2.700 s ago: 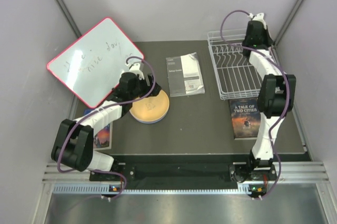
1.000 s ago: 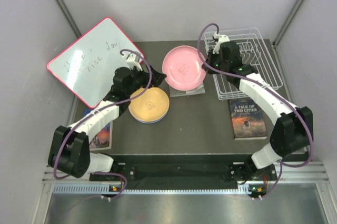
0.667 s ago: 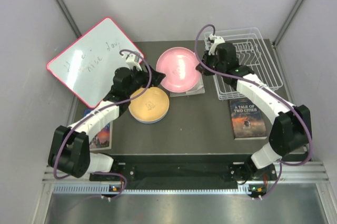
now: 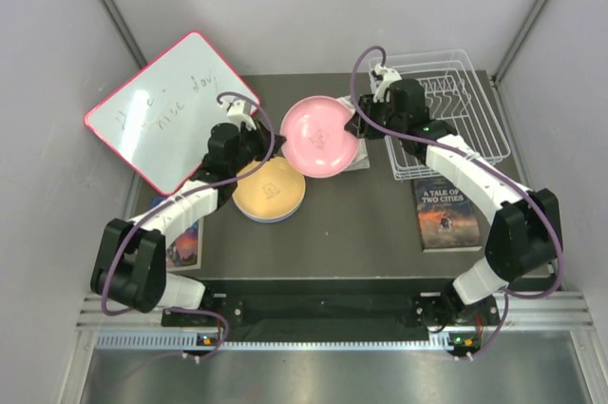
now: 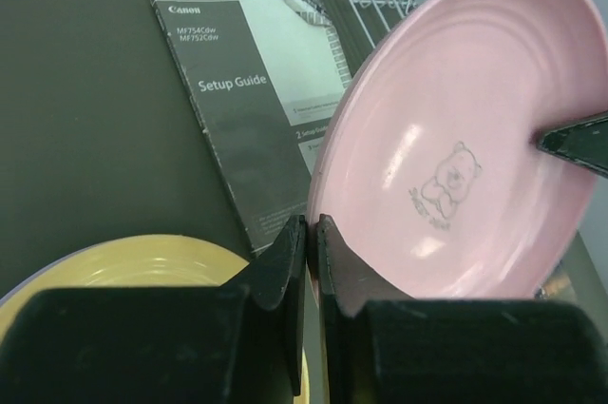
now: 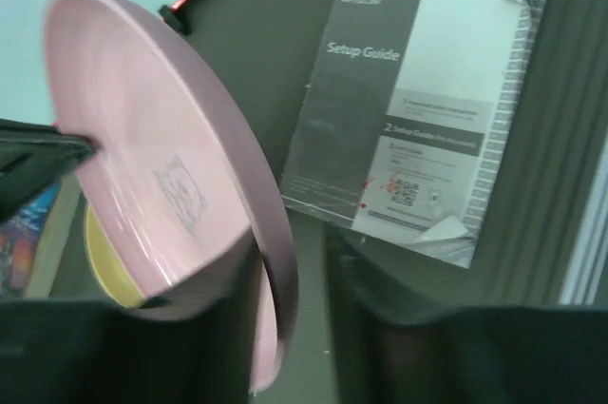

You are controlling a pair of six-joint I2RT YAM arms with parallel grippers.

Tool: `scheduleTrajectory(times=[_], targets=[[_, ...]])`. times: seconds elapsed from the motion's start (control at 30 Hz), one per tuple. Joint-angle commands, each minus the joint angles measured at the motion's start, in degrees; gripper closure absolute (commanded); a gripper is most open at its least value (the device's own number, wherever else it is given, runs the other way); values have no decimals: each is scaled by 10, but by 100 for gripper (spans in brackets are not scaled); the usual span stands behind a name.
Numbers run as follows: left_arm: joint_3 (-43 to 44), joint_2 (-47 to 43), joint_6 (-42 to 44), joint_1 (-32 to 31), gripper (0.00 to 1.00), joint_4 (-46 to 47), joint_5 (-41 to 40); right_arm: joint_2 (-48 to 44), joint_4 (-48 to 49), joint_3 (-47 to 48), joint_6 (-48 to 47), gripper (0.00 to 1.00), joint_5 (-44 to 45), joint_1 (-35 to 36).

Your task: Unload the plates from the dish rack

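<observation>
A pink plate hangs tilted in the air between my two grippers, over the middle of the table. My left gripper is shut on its left rim; in the left wrist view the jaws pinch the edge of the pink plate. My right gripper is at the plate's right rim. In the right wrist view it stands open, with the rim of the pink plate loose between the fingers. An orange plate lies on the table on top of a lavender one. The white wire dish rack stands at the back right with no plates showing in it.
A Setup Guide booklet lies under the pink plate. A pink-framed whiteboard leans at the back left. One book lies in front of the rack, and another at the table's left front.
The right arm carried the pink plate from the rack leftward to the left gripper. The left jaws shut on its rim, and the right jaws have opened.
</observation>
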Motion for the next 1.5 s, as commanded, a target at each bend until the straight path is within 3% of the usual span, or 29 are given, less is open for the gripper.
scheduleTrajectory(times=[0.0,0.1,0.4,0.57,0.77,0.97,1.47], targets=[[-12,-19,20,-6,100,10,-10,-10,43,-3,7,50,-29,9],[-21,-40,31,-6,100,-9,-45,-12,38,-4,-1,40,-8,9],[-25,-96,57,-5,100,-94,-118,-13,11,9,-26,32,47,-1],[-10,-127,61,-5,100,-180,-200,-13,6,7,-35,32,55,-13],[-57,-176,49,-3,100,-249,-292,-12,0,10,-43,32,59,-26],[-89,-199,27,-3,100,-264,-318,-13,2,4,-45,31,61,-35],[-100,-190,-9,-3,100,-308,-290,-12,6,-18,-41,31,67,-44]])
